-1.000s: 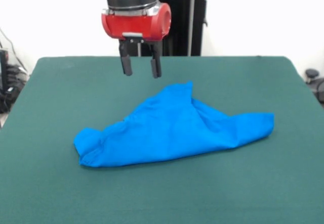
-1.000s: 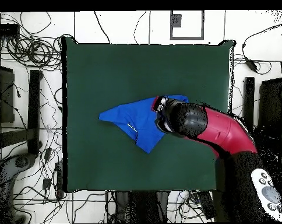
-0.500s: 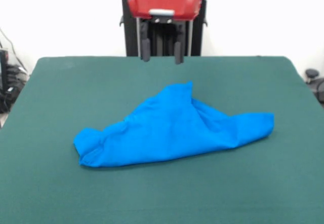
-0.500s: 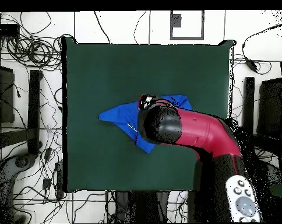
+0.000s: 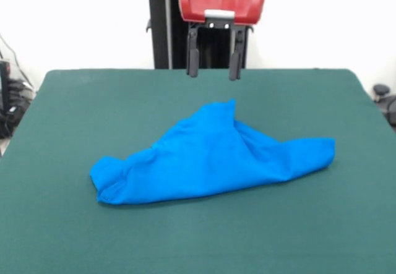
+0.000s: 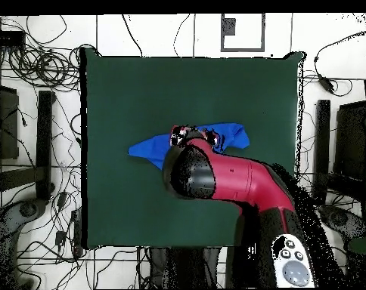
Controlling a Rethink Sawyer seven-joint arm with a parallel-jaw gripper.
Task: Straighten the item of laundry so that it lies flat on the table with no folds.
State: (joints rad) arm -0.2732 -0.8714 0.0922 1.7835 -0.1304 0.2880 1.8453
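The item of laundry (image 5: 210,159) is a bright blue shirt lying bunched in a long heap on the table (image 5: 74,113), peaked near its middle with folds along both ends. Only its plain side shows. My gripper (image 5: 214,72) hangs open and empty high above the heap's far side, fingers apart and pointing down, well clear of the cloth. From overhead, the red arm (image 6: 231,181) covers the middle of the shirt (image 6: 148,147), so only its two ends show on the table (image 6: 141,91).
The dark green table surface extends widely around the shirt on all sides. Cables and stands (image 6: 35,68) lie on the floor beyond the table edges. The black pedestal (image 5: 162,33) rises behind the far edge.
My gripper has risen a little from well above the shirt and moved right in the front view, staying open. The shirt has not moved.
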